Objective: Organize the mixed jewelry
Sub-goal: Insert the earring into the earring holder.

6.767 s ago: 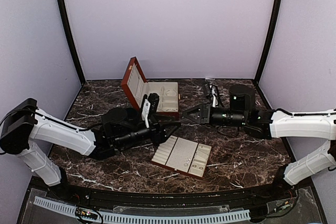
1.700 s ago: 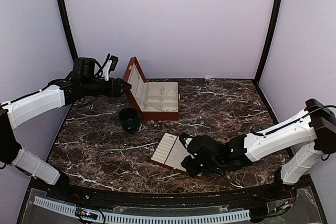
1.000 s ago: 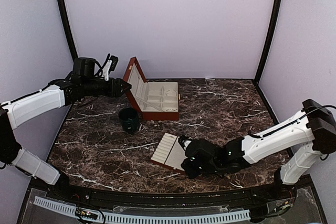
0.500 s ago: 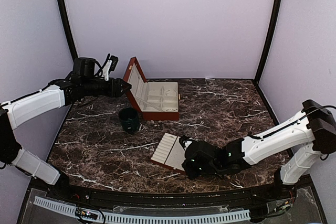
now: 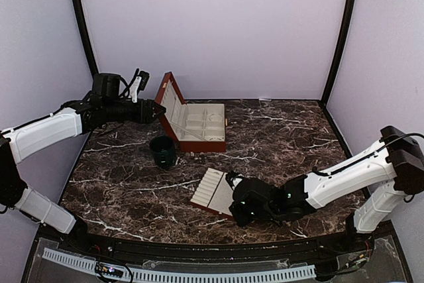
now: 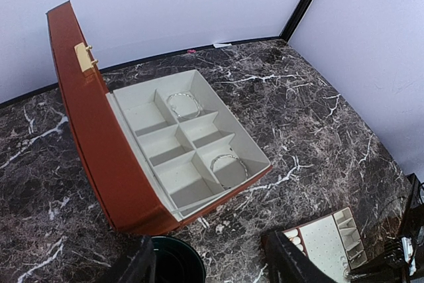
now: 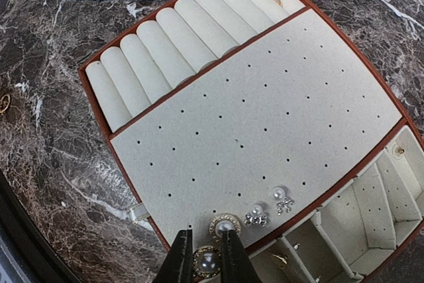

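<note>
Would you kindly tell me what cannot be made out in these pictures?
- Top view: the right gripper and the round stud it pinches, hidden beneath its wrist.
- Left wrist view: green cup, cut off by the bottom edge.
- Right wrist view: the tray, small compartments cut off lower right.

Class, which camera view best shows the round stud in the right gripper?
The right wrist view: the round stud sits pinched in the right gripper, at the edge of the cream tray. In the top view the arm hides it. The left wrist view shows the tray far off, the stud too small to tell.
</note>
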{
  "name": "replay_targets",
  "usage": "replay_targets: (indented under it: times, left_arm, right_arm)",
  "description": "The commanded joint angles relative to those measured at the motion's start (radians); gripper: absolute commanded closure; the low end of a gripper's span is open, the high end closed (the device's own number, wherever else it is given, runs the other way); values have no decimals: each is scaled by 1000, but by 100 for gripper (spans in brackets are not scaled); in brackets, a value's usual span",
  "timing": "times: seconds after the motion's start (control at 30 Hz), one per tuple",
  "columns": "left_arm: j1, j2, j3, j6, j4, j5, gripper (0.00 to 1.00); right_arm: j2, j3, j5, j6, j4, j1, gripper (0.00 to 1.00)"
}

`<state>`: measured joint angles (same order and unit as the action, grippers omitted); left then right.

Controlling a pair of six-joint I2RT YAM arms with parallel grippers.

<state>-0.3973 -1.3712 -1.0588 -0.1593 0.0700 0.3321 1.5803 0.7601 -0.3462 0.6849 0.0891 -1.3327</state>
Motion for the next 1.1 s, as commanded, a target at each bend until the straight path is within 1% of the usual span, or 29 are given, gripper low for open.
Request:
replay_targets:
  times: [0.0, 1.07]
  left_arm:
    - [-2, 36, 11, 15, 8, 5, 41]
    - [-2, 44, 11, 17, 10, 2, 41]
  right_arm:
    - [15, 13, -23, -12, -32, -11, 100]
    - [38, 48, -109, 19, 42, -49, 100]
